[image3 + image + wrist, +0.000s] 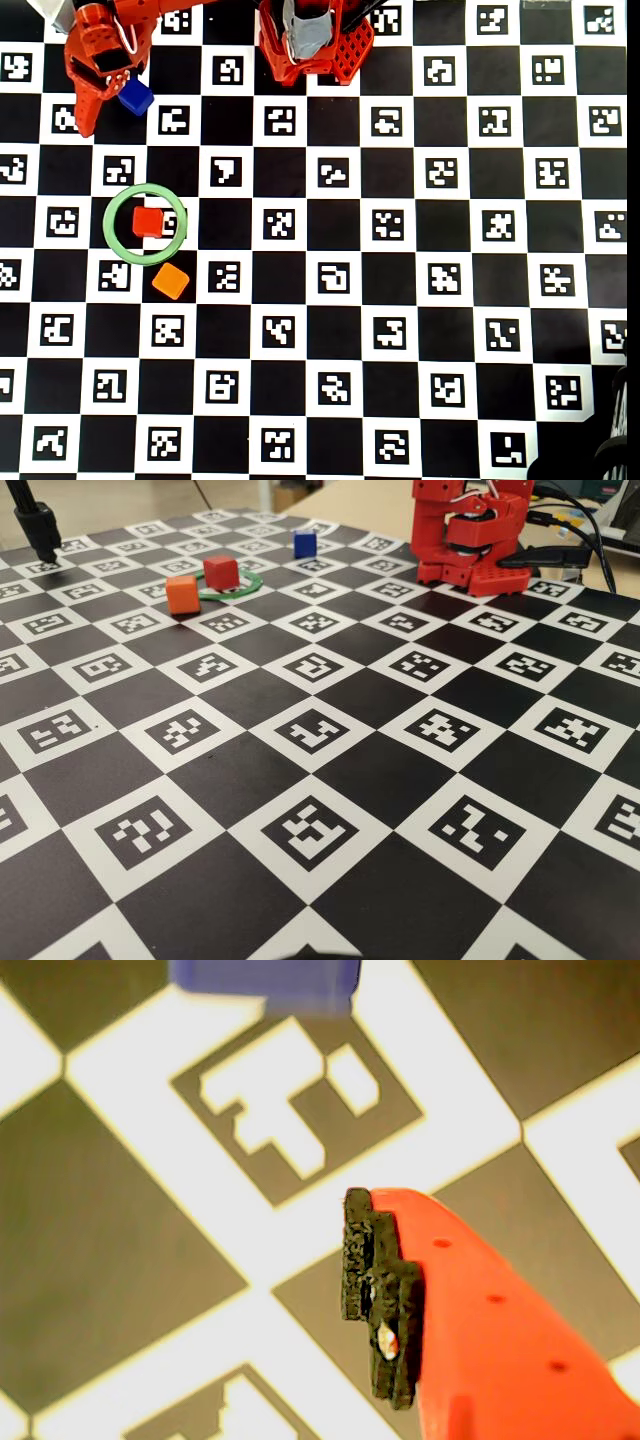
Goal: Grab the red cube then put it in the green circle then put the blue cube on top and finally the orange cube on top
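The red cube sits inside the green circle. Just outside the ring, on the side away from the arm, lies the orange cube. The blue cube rests on the board near the arm's row. In the overhead view my gripper hovers right beside the blue cube, on its left. The wrist view shows one orange finger with a black pad and the blue cube at the top edge. No second finger shows left of the pad, so the gripper stands open and empty.
The red arm base stands at the board's far edge. A black stand rises at the back left of the fixed view, and cables trail at the back right. A dark object sits at the overhead view's lower right corner.
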`<control>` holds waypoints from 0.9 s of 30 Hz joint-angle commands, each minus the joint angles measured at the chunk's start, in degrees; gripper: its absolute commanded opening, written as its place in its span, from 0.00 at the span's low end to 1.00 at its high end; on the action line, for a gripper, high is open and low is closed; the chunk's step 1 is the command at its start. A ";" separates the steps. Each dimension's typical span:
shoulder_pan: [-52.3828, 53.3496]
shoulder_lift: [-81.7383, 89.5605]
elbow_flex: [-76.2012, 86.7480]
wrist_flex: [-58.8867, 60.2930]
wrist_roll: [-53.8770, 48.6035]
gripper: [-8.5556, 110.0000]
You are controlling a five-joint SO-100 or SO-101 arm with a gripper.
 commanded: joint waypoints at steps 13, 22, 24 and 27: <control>4.22 3.52 10.11 -8.96 -3.60 0.52; 4.75 1.49 15.56 -14.68 -4.31 0.52; 4.75 0.70 16.70 -16.96 -4.22 0.52; 4.92 -0.26 18.19 -19.60 -4.39 0.52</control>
